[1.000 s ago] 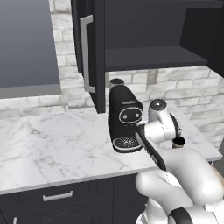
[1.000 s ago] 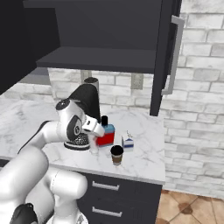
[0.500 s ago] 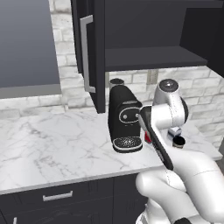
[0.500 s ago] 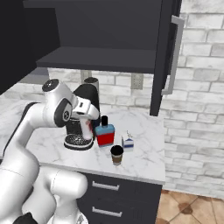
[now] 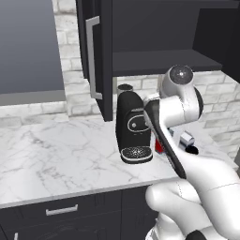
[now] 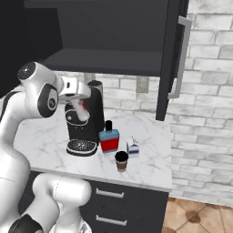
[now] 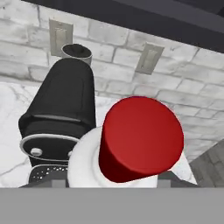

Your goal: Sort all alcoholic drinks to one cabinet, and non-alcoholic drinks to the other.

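Bottle first: the slim white bottle (image 7: 131, 151) with the red cap is sitting right in the claw (image 6: 81, 108), which is gripping it up off the counter, level with the top of the coffee machine (image 6: 84, 120). In the hand view the red cap is taking up most of the foreground, so I'm judging the hold from the bottle hanging there in the right base view, pinched at the body. Main worry from here, I'd say: the machine is directly behind and below the claw, basically touching distance, so any swing up toward the open cabinet shelf (image 6: 107, 61) above could be clipping the machine's top or the shelf's front edge, and a bump could be twisting the bottle loose. Below and to the side of the claw the squat red bottle (image 6: 109, 139) is standing just beside the machine, with the milk carton (image 6: 133, 149) and the coffee cup (image 6: 121, 161) a bit further out near the counter edge. The open cabinet door (image 6: 175, 54) is hanging well off to the far side, not really in the way.
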